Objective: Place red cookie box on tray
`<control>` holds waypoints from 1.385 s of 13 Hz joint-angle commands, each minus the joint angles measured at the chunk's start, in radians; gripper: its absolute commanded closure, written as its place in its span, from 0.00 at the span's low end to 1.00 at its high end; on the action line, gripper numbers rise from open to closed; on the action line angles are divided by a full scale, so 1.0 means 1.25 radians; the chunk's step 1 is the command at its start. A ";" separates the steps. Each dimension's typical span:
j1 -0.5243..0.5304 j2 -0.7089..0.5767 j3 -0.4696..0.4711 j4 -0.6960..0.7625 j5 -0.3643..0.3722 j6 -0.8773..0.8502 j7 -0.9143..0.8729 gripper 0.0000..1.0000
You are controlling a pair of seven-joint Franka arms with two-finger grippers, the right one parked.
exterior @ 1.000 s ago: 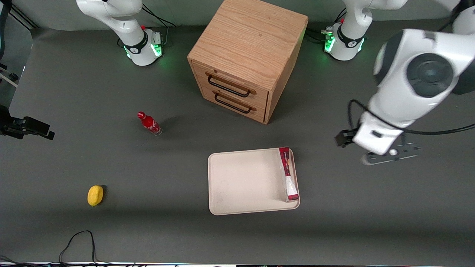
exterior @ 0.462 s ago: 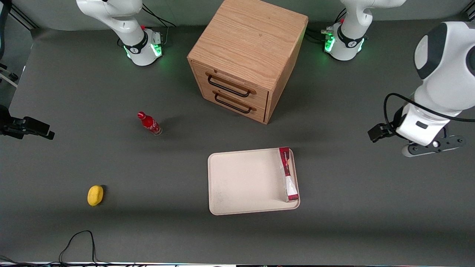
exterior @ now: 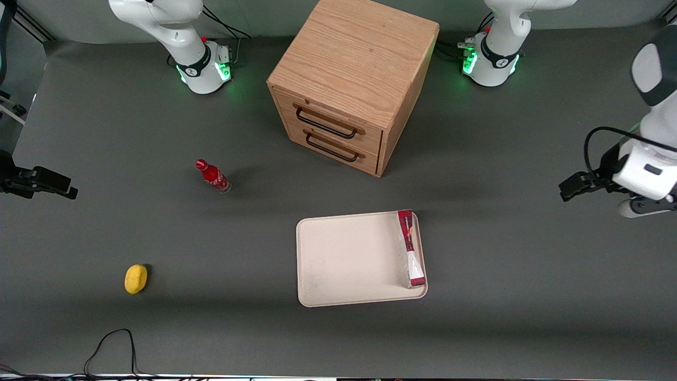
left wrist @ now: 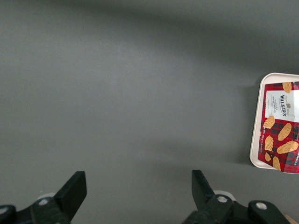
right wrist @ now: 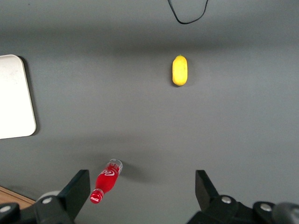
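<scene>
On the tray (exterior: 349,259), along the short rim toward the working arm's end of the desk, the red cookie box (exterior: 411,247) is seen standing on its long narrow edge — its white end nearer the front camera. From the way it stands, the placement is judged done, and the step in hand is taken to be the retreat. The end effector (left wrist: 139,191) is held well apart from the tray, out toward the working arm's end, with its fingers spread wide and nothing between them. Little more than parking the arm seems called for next. The desk (exterior: 497,296) is covered with a plain dark grey mat. Farther from the front camera than the tray a wooden drawer cabinet (exterior: 349,84) is placed; toward the parked arm's end a small red bottle (exterior: 212,176) and a yellow lemon-like thing (exterior: 136,279) are found.
</scene>
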 commanded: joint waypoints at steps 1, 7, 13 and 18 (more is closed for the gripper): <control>-0.002 -0.013 0.016 0.051 -0.031 -0.077 0.021 0.00; -0.005 -0.018 0.010 0.064 -0.055 -0.160 0.043 0.00; 0.001 -0.017 0.011 0.099 -0.052 -0.214 0.094 0.00; -0.007 -0.015 0.010 0.099 -0.045 -0.209 0.096 0.00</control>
